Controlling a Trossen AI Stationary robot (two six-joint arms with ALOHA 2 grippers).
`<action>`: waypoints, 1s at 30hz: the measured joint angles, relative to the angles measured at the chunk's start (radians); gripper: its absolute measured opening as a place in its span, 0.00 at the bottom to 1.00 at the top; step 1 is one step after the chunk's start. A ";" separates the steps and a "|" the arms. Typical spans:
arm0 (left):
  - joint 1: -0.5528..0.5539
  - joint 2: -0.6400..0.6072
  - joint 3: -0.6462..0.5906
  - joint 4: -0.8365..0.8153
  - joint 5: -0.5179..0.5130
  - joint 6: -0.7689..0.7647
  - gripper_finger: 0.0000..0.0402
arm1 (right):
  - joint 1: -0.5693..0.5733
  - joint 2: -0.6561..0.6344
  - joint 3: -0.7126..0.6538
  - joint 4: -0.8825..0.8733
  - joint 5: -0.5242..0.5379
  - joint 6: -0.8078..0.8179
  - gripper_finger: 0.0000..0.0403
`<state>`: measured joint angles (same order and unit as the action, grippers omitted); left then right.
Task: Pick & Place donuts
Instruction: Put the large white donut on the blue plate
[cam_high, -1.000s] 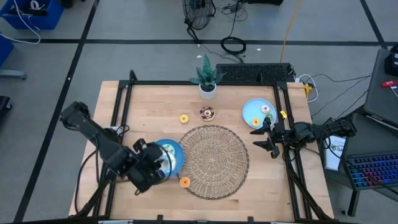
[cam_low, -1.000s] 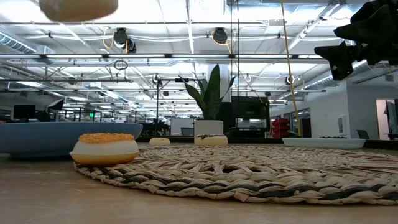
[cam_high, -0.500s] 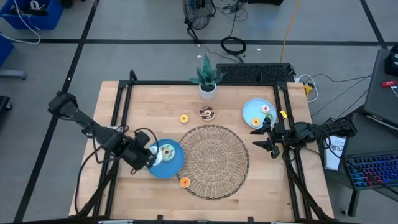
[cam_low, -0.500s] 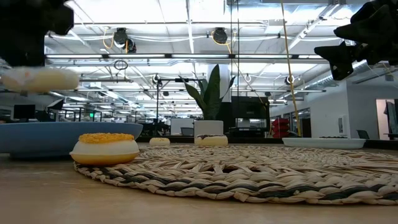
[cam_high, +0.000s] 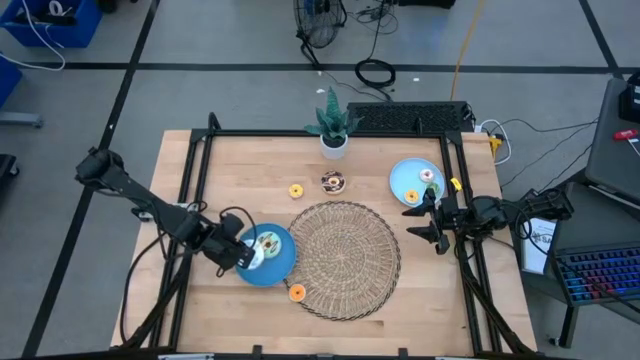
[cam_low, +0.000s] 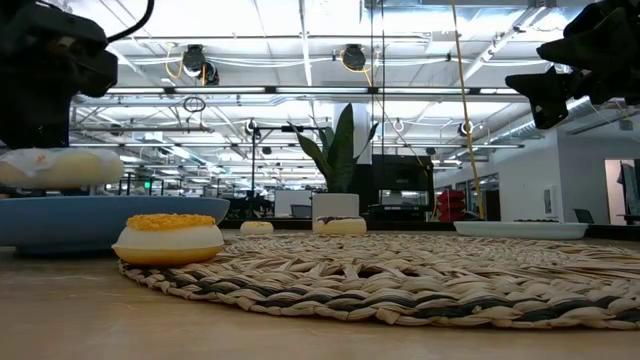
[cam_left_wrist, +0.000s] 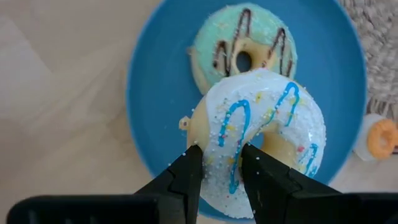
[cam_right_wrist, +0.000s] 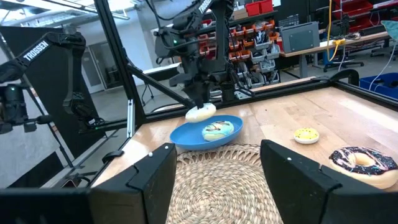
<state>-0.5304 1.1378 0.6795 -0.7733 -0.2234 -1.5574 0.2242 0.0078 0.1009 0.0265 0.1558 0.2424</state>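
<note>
- My left gripper (cam_left_wrist: 221, 163) is pinched on the rim of a white-iced donut (cam_left_wrist: 264, 134) with blue drizzle and sprinkles; one finger sits in the ring's hole, the other on its outer edge.
- That white-iced donut hangs over the near-left blue plate (cam_high: 279, 266), just above its rim in the low view (cam_low: 58, 166); I cannot tell whether it touches the plate.
- A mint-iced donut (cam_left_wrist: 244, 50) with brown stripes lies flat in the same plate, beside the held one.
- An orange-topped donut (cam_high: 297, 292) sits on the table just outside that plate, against the near edge of the wicker mat (cam_high: 345, 259); the low view shows it upright on a white base (cam_low: 168, 238).
- My right gripper (cam_high: 425, 221) hangs over the table at the right side, just beside the far-right blue plate (cam_high: 405, 175), fingers spread with nothing between them.
- The far-right plate holds three small donuts: a pink-and-white one, a green one and an orange one (cam_high: 411, 196).
- A yellow donut (cam_high: 296, 190) and a brown-iced donut (cam_high: 333, 181) lie on bare table beyond the mat, near the potted plant (cam_high: 333, 125).
</note>
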 joint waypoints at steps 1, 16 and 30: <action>0.000 0.000 -0.006 0.007 0.010 0.000 0.28 | 0.000 0.000 0.000 0.000 0.000 0.000 0.54; 0.000 0.000 -0.081 0.024 0.085 -0.092 0.28 | 0.000 0.000 0.000 0.000 0.000 0.000 0.54; 0.000 0.000 -0.081 0.024 0.090 -0.078 0.28 | 0.000 0.000 0.000 0.000 0.000 0.000 0.54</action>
<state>-0.5304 1.1381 0.5983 -0.7490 -0.1336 -1.6353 0.2243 0.0078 0.1009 0.0265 0.1557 0.2424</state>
